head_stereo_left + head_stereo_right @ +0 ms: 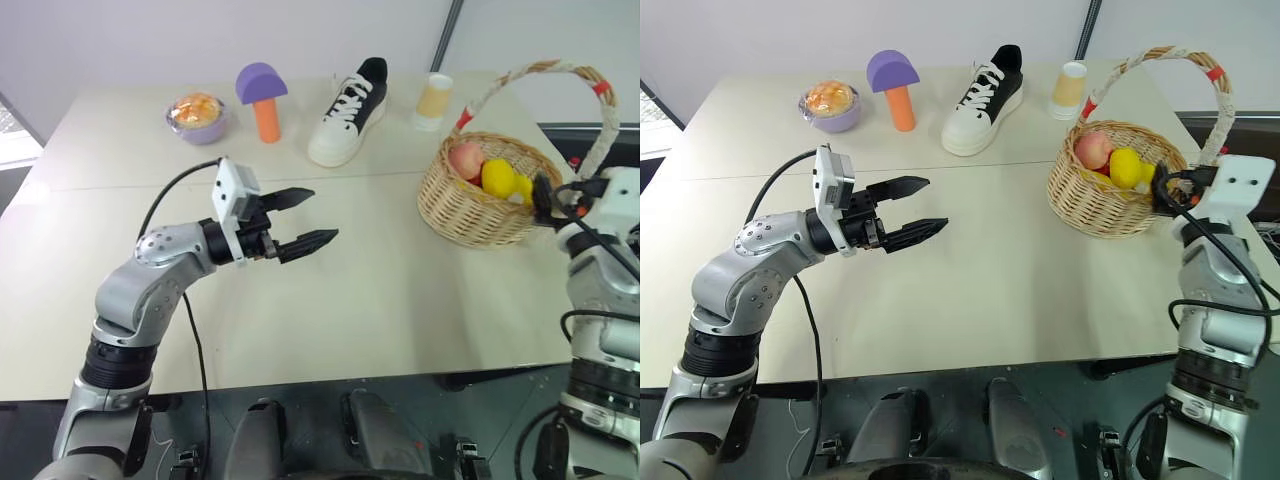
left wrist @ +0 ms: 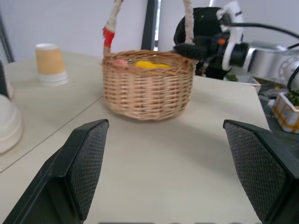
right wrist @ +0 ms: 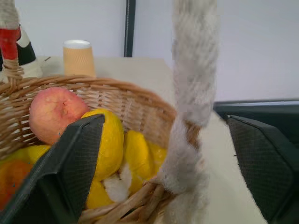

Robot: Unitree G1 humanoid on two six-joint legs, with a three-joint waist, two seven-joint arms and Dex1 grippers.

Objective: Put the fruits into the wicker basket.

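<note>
- The wicker basket (image 1: 480,200) stands on the table (image 1: 380,290) toward its right edge, upright, its arched handle wrapped in white with red bands.
- Inside it lie the fruits: a pink peach (image 1: 465,159) at the left, a yellow lemon-like fruit (image 1: 498,177) beside it, more yellow pieces (image 3: 140,154) beneath, and something orange low in the right wrist view.
- No readable writing or brand shows on any object.
- The right gripper (image 1: 1170,190) sits at the basket's right rim, just beside the handle's foot; its fingers (image 3: 74,163) are spread wide, one over the fruit inside, the other outside the rim, so they straddle the handle without pinching it.
- The left gripper (image 1: 300,220) hovers over the bare middle of the table, pointing roughly level toward the basket, fingers spread and empty.
- Along the far side stand a paper cup (image 1: 434,101), a black-and-white sneaker (image 1: 350,112), a purple-capped mushroom shape (image 1: 262,100) and a small purple bowl (image 1: 197,118).
</note>
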